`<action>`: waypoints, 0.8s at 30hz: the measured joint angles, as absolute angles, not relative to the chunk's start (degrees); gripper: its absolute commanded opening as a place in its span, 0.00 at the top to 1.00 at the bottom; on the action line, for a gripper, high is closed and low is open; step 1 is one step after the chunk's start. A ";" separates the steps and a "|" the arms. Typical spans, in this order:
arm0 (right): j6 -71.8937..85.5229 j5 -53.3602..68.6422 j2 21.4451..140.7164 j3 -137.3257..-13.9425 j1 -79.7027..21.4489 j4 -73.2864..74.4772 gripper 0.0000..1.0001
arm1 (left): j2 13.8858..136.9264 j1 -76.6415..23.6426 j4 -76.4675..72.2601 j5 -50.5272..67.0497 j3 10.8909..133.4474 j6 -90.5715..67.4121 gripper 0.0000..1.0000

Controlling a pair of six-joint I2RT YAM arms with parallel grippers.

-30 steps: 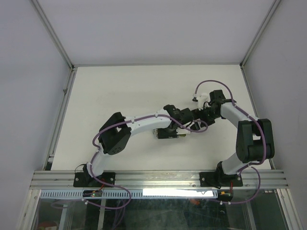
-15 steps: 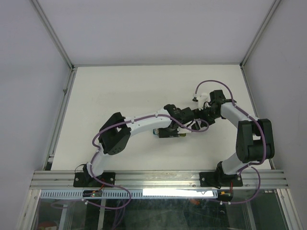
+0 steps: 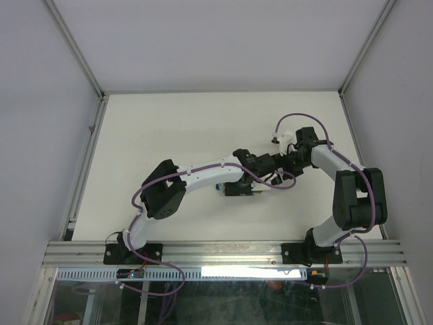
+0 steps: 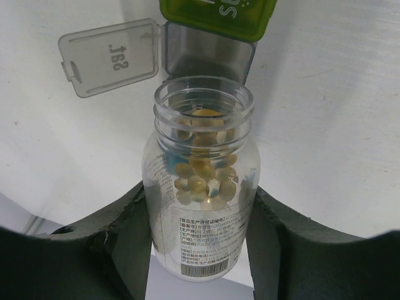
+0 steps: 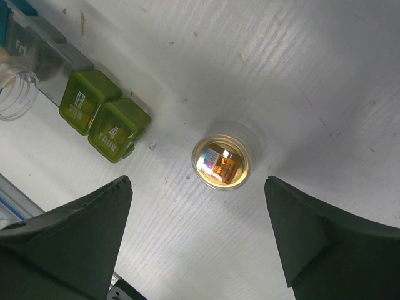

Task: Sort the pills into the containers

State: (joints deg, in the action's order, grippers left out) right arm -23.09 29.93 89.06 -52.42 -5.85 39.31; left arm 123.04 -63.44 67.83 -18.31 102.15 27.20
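My left gripper is shut on a clear, uncapped pill bottle partly filled with yellowish pills. The bottle's mouth points at an open grey compartment of the organiser strip, whose clear lid, marked "Sat", is folded back. A closed green compartment lies beyond it. In the top view the left gripper covers most of the strip. My right gripper is open and empty, hovering over an upturned gold-lined cap. Two closed green compartments lie to its left.
The cap lies upside down on the white table, a short way right of the strip's green end. The clear bottle's mouth shows at the left edge of the right wrist view. Both wrists are close together at mid-table.
The left wrist with the bottle has barely moved over the strip. The right arm has hardly moved.
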 measured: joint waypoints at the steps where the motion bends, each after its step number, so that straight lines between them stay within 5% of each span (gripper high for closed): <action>1: -23.09 29.93 89.06 -52.42 -5.85 39.31 0.09 | 123.11 -63.68 67.94 -18.20 102.15 27.31 1.00; 24: -23.51 30.02 88.88 -52.42 -5.58 39.29 0.09 | 123.11 -63.66 67.83 -18.13 100.33 27.77 1.00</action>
